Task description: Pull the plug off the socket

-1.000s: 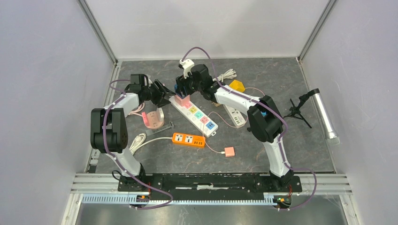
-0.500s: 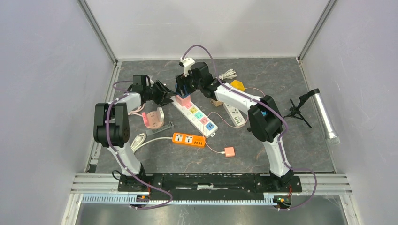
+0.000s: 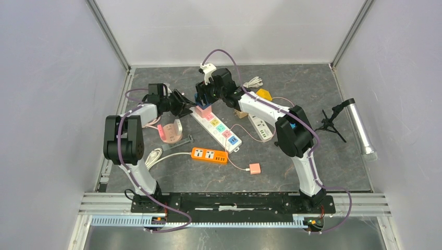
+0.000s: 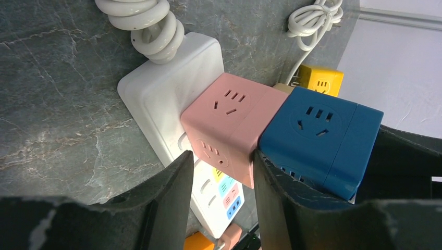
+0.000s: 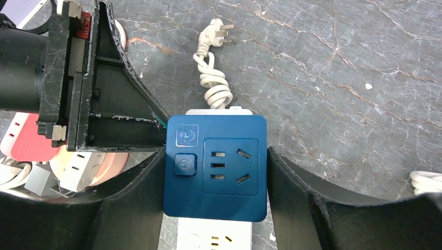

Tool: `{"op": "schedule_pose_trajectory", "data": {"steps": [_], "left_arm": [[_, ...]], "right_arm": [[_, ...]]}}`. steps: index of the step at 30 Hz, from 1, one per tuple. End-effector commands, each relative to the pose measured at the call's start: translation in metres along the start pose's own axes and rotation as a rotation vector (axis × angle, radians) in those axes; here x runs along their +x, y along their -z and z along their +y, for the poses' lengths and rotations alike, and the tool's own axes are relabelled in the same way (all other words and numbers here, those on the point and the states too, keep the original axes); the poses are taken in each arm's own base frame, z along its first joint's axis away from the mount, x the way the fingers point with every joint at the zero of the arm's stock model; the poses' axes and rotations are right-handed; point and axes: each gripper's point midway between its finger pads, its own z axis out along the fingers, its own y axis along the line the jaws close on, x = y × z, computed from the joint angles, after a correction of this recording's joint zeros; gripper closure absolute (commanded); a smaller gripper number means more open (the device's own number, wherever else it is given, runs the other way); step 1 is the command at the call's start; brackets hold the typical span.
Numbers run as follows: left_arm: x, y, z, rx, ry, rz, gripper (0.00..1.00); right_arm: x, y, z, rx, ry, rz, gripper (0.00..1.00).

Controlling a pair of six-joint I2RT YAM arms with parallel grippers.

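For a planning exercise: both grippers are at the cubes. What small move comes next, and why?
Probably the right gripper should pull the blue cube straight off the pink cube: its fingers clamp the blue one, which touches the pink, while the left gripper seems to brace the pink.

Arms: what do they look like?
White links and black joints on the left arm and right arm, a purple cable along each. The left hand and right hand are black with broad matte fingers. A white bracket tops the right wrist.

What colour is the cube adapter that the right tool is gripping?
The cube adapter is dark blue; the right wrist view shows it best.
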Motion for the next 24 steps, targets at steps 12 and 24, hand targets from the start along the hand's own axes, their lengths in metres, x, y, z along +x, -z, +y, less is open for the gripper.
{"op": "schedule_pose_trajectory", "data": {"steps": [12, 24], "left_arm": [[0.038, 0.001, 0.081, -0.361, -0.028, 0.085, 0.57], [0.041, 0.000, 0.089, -0.404, -0.027, 0.105, 0.60]], "right_arm": [[-0.069, 0.021, 0.019, -0.161, -0.020, -0.180, 1.00], [-0.065, 0.019, 0.001, -0.031, 0.176, -0.157, 1.00]]}}
